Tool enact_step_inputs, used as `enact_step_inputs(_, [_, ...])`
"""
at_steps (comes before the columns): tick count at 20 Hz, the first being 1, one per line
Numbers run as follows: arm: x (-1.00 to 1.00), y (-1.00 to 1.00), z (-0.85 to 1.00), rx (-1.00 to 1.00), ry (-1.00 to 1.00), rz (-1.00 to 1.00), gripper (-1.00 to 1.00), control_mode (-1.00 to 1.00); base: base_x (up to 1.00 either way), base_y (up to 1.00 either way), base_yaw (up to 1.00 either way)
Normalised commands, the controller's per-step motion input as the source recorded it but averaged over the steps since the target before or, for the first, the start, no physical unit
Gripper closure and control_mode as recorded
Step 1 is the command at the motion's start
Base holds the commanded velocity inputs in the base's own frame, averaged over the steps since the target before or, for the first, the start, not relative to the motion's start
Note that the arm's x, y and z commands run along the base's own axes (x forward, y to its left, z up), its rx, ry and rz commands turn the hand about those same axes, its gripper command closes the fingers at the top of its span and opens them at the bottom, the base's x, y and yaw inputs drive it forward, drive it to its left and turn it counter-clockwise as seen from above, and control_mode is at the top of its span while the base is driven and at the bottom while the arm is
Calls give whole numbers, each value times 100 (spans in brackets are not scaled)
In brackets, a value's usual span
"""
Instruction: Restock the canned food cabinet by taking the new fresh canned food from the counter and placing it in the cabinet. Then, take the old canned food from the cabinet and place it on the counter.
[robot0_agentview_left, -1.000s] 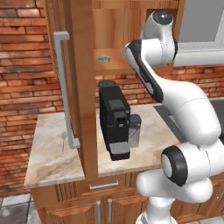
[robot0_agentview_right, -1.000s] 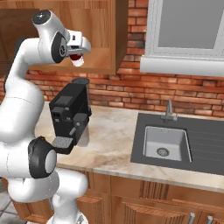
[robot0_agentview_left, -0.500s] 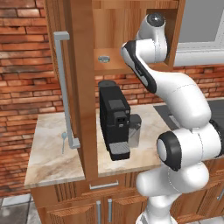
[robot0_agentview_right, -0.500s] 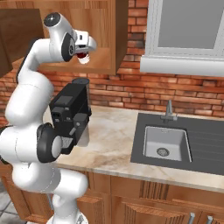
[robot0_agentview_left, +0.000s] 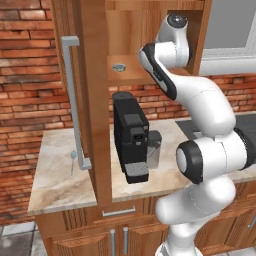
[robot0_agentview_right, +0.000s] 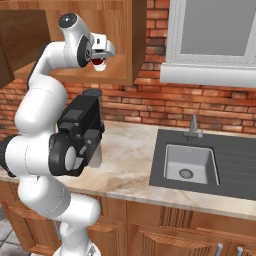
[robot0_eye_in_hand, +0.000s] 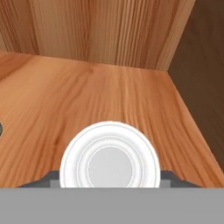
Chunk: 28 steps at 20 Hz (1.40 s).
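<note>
I'm reaching into the cabinet (robot0_agentview_right: 127, 45), door swung wide, counter (robot0_agentview_right: 130, 160) far below me. My end effector (robot0_agentview_right: 101, 59) is clamped on the red can (robot0_agentview_right: 98, 64), above bare shelf; side wall close beside. Flat grey tin (robot0_agentview_left: 119, 67) waits further along — that swap remains.

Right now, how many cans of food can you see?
2: a red can held in the end effector at the cabinet opening, and a flat grey tin on its shelf. Others may be hidden.
</note>
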Motion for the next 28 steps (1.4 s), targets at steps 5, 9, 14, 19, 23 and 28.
enact_step_inputs(5, [36,-10,-17,0,0,0,-100,-100,0,0,0])
enact_step_inputs(9, [11,-1,0,0,-1,0,-100,-100,0,0,0])
enact_step_inputs(14, [1,0,0,0,-1,0,-100,-100,0,0,0])
enact_step_inputs(19, [-3,-1,0,0,-11,0,-100,-100,0,0,0])
enact_step_inputs(23, [-63,-1,4,0,-26,0,-100,-100,0,0,0])
enact_step_inputs(28, [-100,0,15,0,-28,0,-100,-100,0,0,0])
